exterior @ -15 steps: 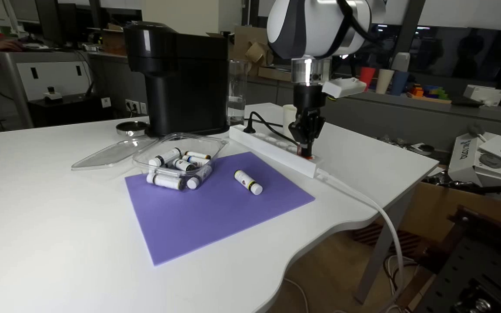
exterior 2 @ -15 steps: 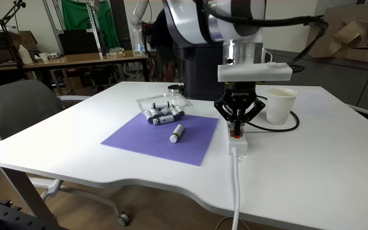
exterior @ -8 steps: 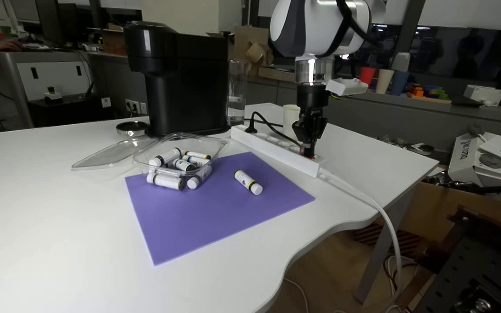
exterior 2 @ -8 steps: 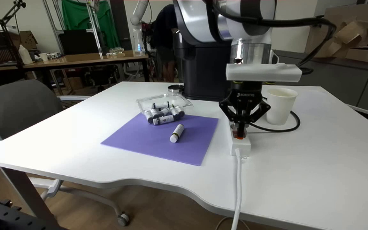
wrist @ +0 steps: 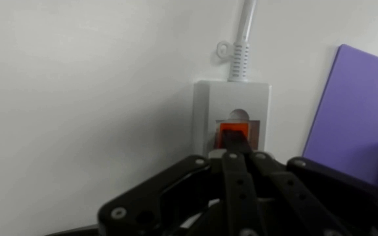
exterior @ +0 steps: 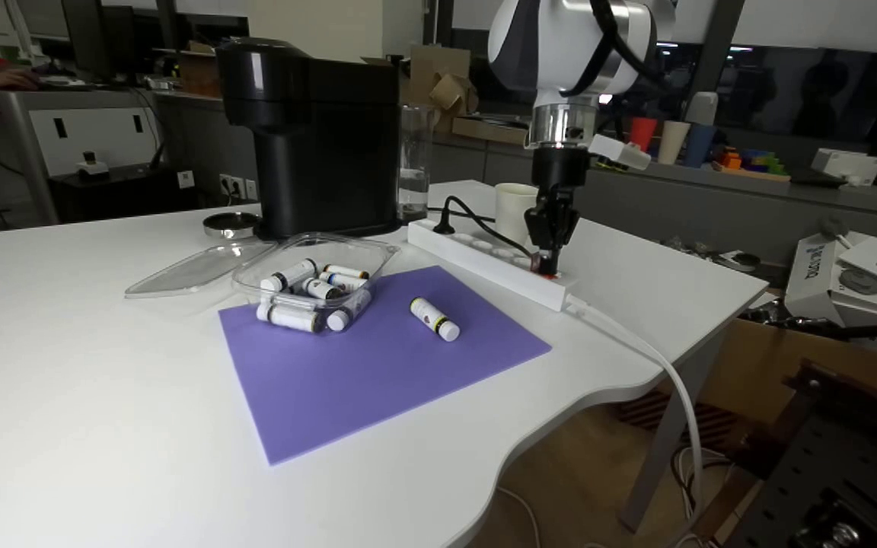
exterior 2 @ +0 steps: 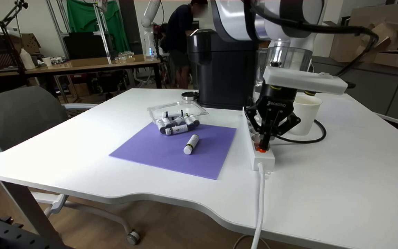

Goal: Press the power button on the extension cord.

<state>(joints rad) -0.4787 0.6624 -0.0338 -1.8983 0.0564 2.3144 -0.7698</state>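
Pwr btn [wrist: 233, 126] on ext. cord [wrist: 238, 98], directly under hand [wrist: 236, 140], part. hidden.

We see a glossy white arm [exterior: 564, 46] with dark bands [exterior 2: 294, 8], a shiny collar [exterior 2: 289, 57] and a thick black cable [exterior 2: 327, 28]. Below a white bar [exterior 2: 304, 80] we read ROBOTIQ in pale letters [exterior 2: 277, 104] on the black gripper [exterior 2: 264, 144], its angular links [wrist: 146, 193] dotted with grey screws [wrist: 118, 213].

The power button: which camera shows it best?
The wrist view: the power button looks biggest there, though the end effector hides part. Both exterior views show just a small red-orange bit at the end effector's tip.
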